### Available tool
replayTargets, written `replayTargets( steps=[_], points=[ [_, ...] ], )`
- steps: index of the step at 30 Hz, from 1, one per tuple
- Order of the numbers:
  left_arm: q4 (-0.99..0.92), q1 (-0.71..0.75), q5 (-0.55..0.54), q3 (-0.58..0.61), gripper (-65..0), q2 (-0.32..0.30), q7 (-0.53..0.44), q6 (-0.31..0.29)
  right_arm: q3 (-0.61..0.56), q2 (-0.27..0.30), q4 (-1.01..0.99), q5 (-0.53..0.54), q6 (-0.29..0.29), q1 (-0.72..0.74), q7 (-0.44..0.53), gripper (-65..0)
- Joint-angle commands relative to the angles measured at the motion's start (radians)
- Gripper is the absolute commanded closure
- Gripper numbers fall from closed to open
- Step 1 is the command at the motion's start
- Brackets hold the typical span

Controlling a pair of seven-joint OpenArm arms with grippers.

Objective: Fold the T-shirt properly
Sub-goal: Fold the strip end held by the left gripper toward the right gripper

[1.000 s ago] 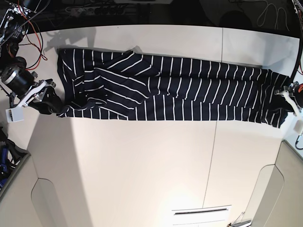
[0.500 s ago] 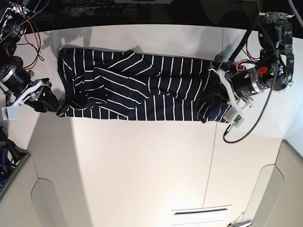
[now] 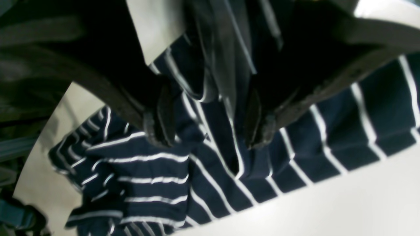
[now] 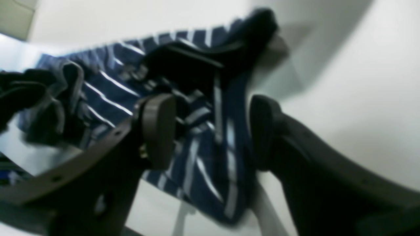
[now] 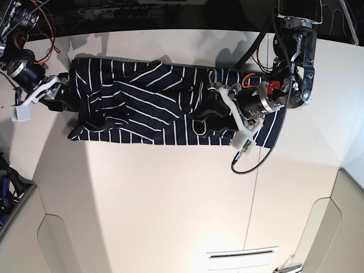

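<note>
A dark navy T-shirt (image 5: pixel 148 108) with thin white stripes lies stretched across the far half of a white desk (image 5: pixel 170 199), bunched into folds and wrinkles along its length.

On the right side of the overhead view, the robot's left gripper (image 5: pixel 209 108) reaches over the shirt near its middle. From the camera on that wrist, the left gripper (image 3: pixel 210 131) has its two dark fingers (image 3: pixel 160 121) spread apart, with a raised fold of the striped T-shirt (image 3: pixel 262 170) hanging between them. Whether the pads actually press on the cloth cannot be told from here.

On the left side of the overhead view, the right gripper (image 5: pixel 60 96) sits at the shirt's end, beside the desk's edge. Its wrist camera, though blurred, shows the right gripper (image 4: pixel 213 131) with fingers (image 4: pixel 157 127) held apart and the rumpled T-shirt (image 4: pixel 203 157) lying between and beyond them, over the pale desk (image 4: pixel 344 98).
</note>
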Motion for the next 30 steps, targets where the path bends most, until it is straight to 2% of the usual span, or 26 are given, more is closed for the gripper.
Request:
replayTargets(
  steps=[1,4,8,10,23,28,30],
  points=[
    [0.016,-0.013,-0.018,-0.005,-36.4,0.008,-0.018,-0.004,0.000,0.005,-0.005,0.018,0.009,0.002,0.022,-35.6],
    [0.016,-0.013,-0.018,-0.005,-36.4,0.024,-0.014,-0.004,-0.027,-0.001,-0.067,0.005,0.016,0.002,0.055,-35.6],
    [0.018,-0.015,-0.018,-0.005,-36.3,0.016,-0.005,-0.004,-0.077,-0.001,-0.154,-0.100,0.015,0.011,0.145,-35.6],
    [0.025,-0.015,-0.017,-0.006,-36.3,0.012,0.007,-0.005,-0.090,-0.001,-0.187,-0.130,0.014,0.020,0.156,-35.6],
    [0.103,-0.016,-0.017,-0.031,-36.3,0.012,0.024,-0.019,-0.103,-0.011,-0.196,-0.106,0.014,0.039,0.167,-35.6],
    [0.112,-0.015,-0.017,-0.085,-36.3,0.012,0.024,-0.019,-0.177,-0.022,-0.196,-0.109,0.015,0.050,0.167,-35.5],
    [0.118,-0.015,-0.017,-0.117,-36.3,0.011,0.027,-0.019,-0.217,-0.022,-0.196,-0.127,0.015,0.053,0.167,-32.7]
  ],
)
